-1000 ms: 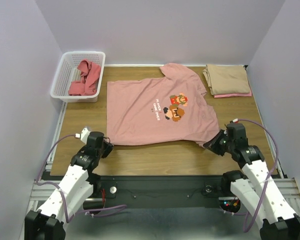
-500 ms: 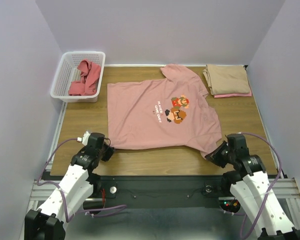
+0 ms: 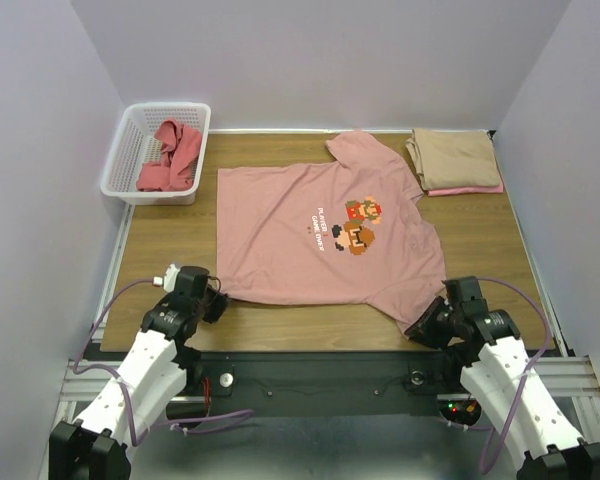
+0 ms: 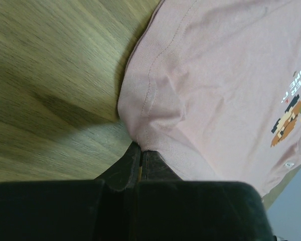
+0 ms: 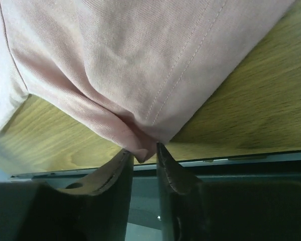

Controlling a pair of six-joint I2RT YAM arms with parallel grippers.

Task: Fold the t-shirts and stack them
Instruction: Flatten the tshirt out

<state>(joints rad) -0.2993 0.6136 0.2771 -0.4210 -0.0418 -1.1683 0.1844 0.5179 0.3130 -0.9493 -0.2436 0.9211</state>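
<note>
The dusty pink t-shirt point(image 3: 320, 235) with pixel-game characters lies spread flat, chest up, across the middle of the table. My left gripper point(image 3: 218, 300) sits at its near left hem corner; in the left wrist view the gripper point(image 4: 139, 150) is shut, with the t-shirt's point(image 4: 215, 75) corner pinched at the tips. My right gripper point(image 3: 425, 325) is at the near right corner by the table's front edge. In the right wrist view the gripper point(image 5: 143, 150) has its jaws parted, and the tip of the t-shirt point(image 5: 115, 60) hangs loosely between them.
A white lattice basket point(image 3: 130, 130) at the back left holds a crumpled coral-red t-shirt point(image 3: 172, 155). A folded tan t-shirt point(image 3: 455, 158) lies at the back right on top of a folded pink one point(image 3: 470, 190). Grey walls close in three sides.
The right gripper drew the pink t-shirt toward the near edge, flattening it. The right gripper moved closest to the front edge and its jaws parted.
</note>
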